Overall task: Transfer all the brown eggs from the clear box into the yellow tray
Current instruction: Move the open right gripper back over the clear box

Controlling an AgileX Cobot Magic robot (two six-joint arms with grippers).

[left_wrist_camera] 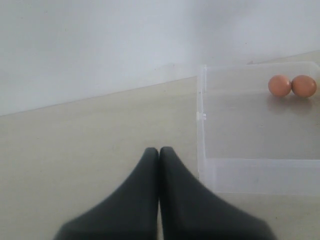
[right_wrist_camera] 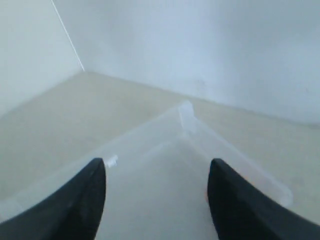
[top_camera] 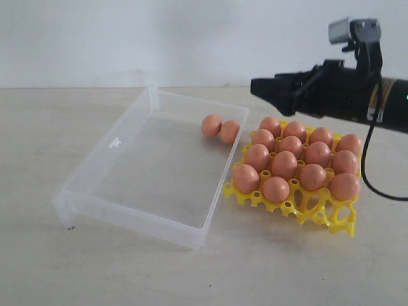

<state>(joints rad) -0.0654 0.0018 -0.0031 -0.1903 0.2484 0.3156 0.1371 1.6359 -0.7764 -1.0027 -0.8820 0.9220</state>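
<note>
Hovering the right gripper [right_wrist_camera: 156,165], spread and empty, by the yellow tray [top_camera: 319,213], seemingly between picks, with two brown eggs [top_camera: 212,125] touching in the far corner of the clear box [top_camera: 140,223] and the left gripper [left_wrist_camera: 159,150] pressed together, next needing lowering astride one egg.

Right arm [top_camera: 347,95] held level and raised, right gripper [right_wrist_camera: 156,167] jaws spread wide, left gripper [left_wrist_camera: 159,152] fingers pressed flat together.

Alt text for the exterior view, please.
Two brown eggs lie touching in the clear box; beside it the yellow tray is nearly full of eggs. The right arm's tool reaches in above the tray.
</note>
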